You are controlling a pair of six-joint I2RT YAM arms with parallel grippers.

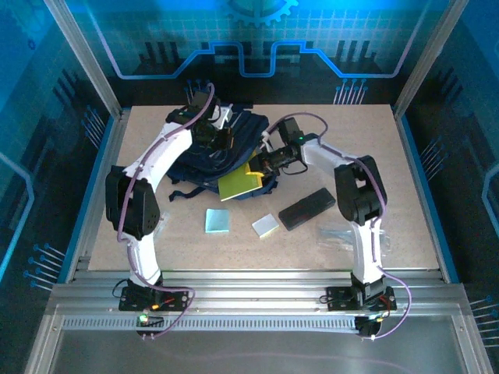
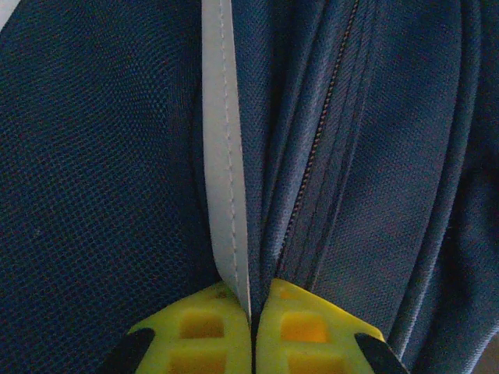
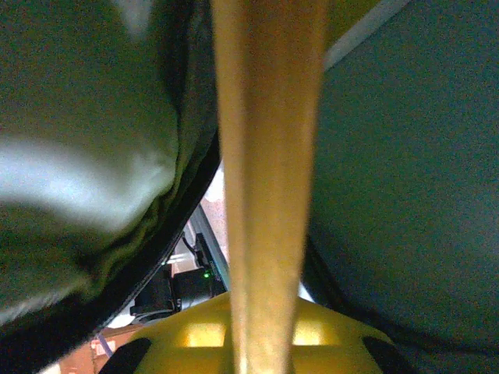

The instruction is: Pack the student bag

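Observation:
The student bag (image 1: 234, 136), dark navy, lies at the back middle of the table. My left gripper (image 1: 216, 140) is on top of it, shut on a fold of its fabric. In the left wrist view the yellow fingertips (image 2: 226, 312) pinch navy cloth (image 2: 93, 156) beside a grey-white stripe (image 2: 222, 156) and a zip (image 2: 320, 156). My right gripper (image 1: 262, 162) is shut on a yellow-green flat book (image 1: 240, 184) at the bag's front edge. The right wrist view shows the book edge-on (image 3: 265, 156), clamped in that gripper (image 3: 265, 304), with bag fabric (image 3: 405, 195) on both sides.
In front of the bag lie a light blue pad (image 1: 217, 220), a pale pad (image 1: 265, 226) and a black oblong pencil case (image 1: 306, 209). A clear plastic item (image 1: 337, 234) lies near the right arm's base. Frame posts stand at the table's corners.

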